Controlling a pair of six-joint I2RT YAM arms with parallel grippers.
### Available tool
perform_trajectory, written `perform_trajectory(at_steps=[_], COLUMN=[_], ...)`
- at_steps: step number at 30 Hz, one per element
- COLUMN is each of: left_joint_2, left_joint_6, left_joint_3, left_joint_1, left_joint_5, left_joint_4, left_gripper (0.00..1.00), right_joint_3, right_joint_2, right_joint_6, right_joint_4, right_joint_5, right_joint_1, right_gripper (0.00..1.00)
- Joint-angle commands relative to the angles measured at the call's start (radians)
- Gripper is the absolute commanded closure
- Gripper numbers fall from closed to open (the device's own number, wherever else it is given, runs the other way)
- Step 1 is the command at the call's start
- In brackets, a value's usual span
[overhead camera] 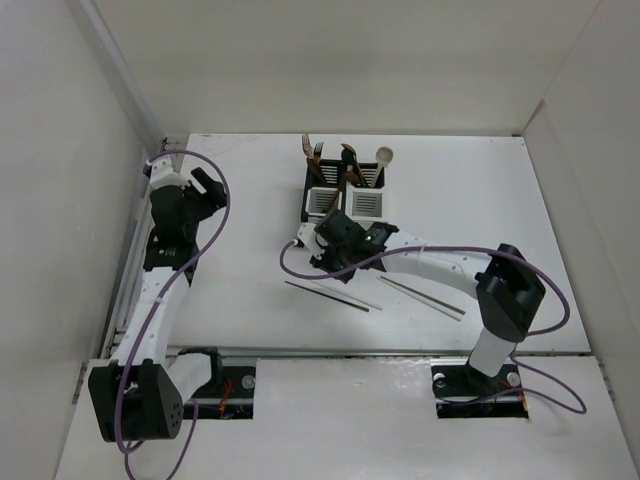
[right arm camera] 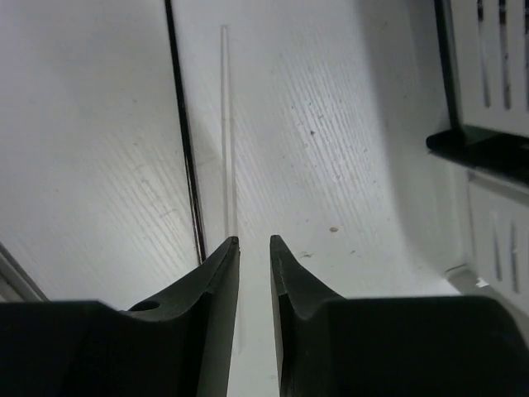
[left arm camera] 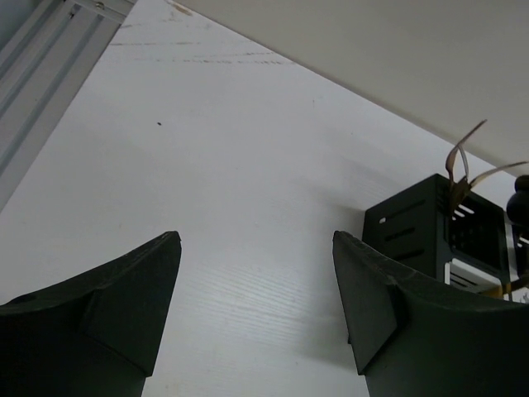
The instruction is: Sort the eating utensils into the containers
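two containers (overhead camera: pixel 343 203): joined black slotted caddies with white slotted lower panels, just beyond the right gripper (right arm camera: pixel 254 244); its wrist camera catches them at the right edge of the view.
utensils inside: metal forks (overhead camera: pixel 312 150), a dark brown spoon (overhead camera: pixel 350 160) and a pale wooden spoon (overhead camera: pixel 385 155) stand upright in the caddies, heads up.
chopsticks outside: one thin pair (overhead camera: pixel 333 295) lies flat on the table (overhead camera: pixel 240 300), close to the right gripper on its base side; a second pair (overhead camera: pixel 422 297) lies apart from the first, nearer that arm's base.
ahead of the right fingertips: a dark chopstick (right arm camera: pixel 183 132) and a pale chopstick (right arm camera: pixel 225 124) run side by side, slightly left; the pale one's near end slips behind the left finger.
right gripper: fingers drawn almost together, a thin slit between them, nothing visibly pinched.
left gripper (left arm camera: pixel 256 240): fingers spread wide above bare table, the caddies ahead and to its right, well apart.
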Motion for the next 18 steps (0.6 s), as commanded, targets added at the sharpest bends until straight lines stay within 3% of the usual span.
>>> perform_trajectory(at_steps=[1,18], left_joint_2=[-0.06,-0.148], left_joint_6=[-0.012,-0.012], left_joint_3=[-0.032,-0.05], left_joint_1=[-0.02,-0.02], left_joint_5=[0.018,-0.001], left_joint_4=[0.005,-0.044], left_gripper=[0.29,0.28], right_joint_3=[-0.027,-0.093], right_joint_2=[0.006,0.104], right_joint_6=[0.133,0.167], right_joint_4=[0.006,0.072], right_joint_5=[0.056,0.002], right_joint_1=[-0.003,0.047], right_gripper=[0.73,0.71])
